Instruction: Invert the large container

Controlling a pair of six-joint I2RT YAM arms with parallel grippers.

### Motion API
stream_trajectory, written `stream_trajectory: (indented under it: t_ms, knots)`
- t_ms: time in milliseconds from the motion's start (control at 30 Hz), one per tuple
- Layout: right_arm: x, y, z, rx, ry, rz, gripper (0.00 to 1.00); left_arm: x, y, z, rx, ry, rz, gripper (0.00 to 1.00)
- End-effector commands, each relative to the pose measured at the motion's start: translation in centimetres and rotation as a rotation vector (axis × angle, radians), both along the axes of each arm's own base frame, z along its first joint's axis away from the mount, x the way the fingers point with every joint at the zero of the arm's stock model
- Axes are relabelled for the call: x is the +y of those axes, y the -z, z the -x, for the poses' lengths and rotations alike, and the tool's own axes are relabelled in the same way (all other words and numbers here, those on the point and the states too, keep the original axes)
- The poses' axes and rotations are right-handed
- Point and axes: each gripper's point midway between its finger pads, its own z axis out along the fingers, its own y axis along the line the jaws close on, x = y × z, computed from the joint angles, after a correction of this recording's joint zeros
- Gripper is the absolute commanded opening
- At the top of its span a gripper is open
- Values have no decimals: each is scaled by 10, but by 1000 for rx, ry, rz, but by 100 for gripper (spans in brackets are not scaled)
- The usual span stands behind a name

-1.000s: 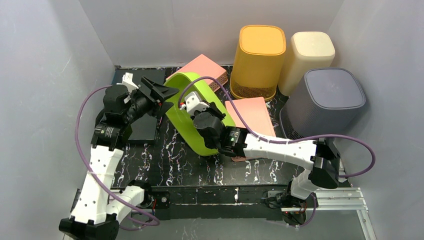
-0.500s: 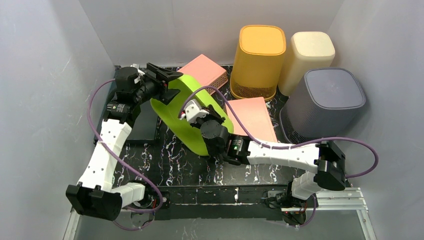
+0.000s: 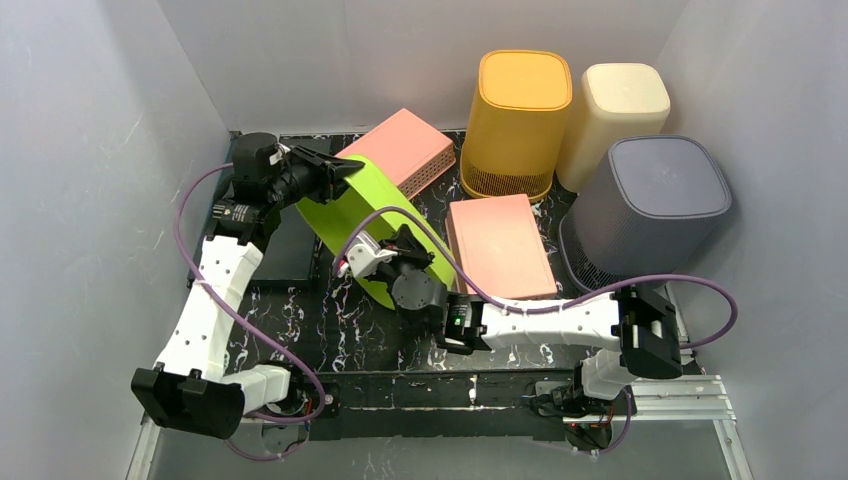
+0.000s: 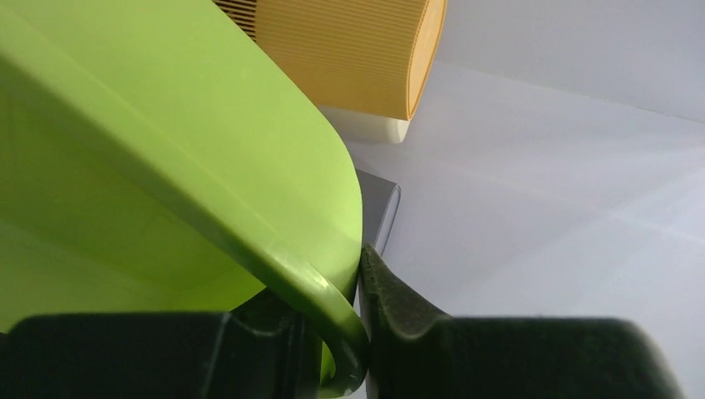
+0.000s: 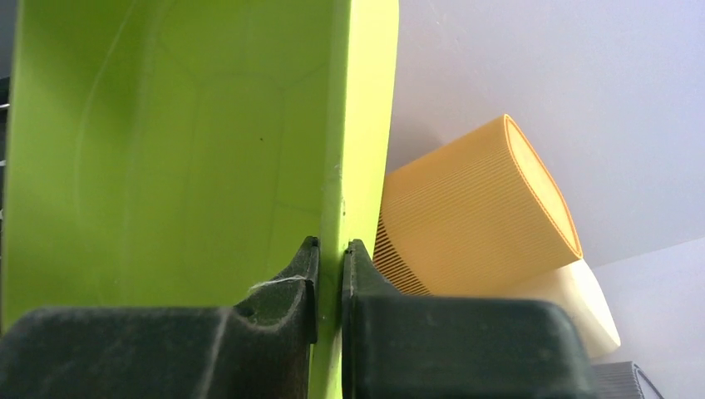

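The large container (image 3: 365, 205) is lime green and stands tipped on its edge at the table's middle left, its long side wall turned up and its opening to the left. My left gripper (image 3: 338, 172) is shut on its upper far rim; in the left wrist view the rolled rim (image 4: 332, 299) sits pinched between the pads of that gripper (image 4: 353, 278). My right gripper (image 3: 385, 258) is shut on the lower near rim. In the right wrist view the thin green wall (image 5: 166, 150) runs straight up between the tips of this gripper (image 5: 330, 253).
An orange bin (image 3: 517, 120), a cream bin (image 3: 620, 110) and a grey bin (image 3: 655, 200) stand upside down at the back right. Two pink boxes (image 3: 405, 145) (image 3: 500, 245) lie right behind and beside the green container. A black slab (image 3: 285, 250) lies at the left.
The green container has tipped a little further on its edge. The left gripper has closed on the far rim. The right gripper has swung down and left with the near rim.
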Motion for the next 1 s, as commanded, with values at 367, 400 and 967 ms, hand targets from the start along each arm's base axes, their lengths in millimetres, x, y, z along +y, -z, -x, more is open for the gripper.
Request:
stream_trajectory:
  t_ms: [367,400,967]
  knots:
    - [-19,-108,59,236,-384,-518,75,-20,8,50,-274,356,-88,0]
    - [-29,-111,56,235,-368,-540,76,-22,4,53,-290,388,-71,0]
    - [-98,-30,-82,781,-196,-834,84,-39,-68,107,-424,697,208,0]
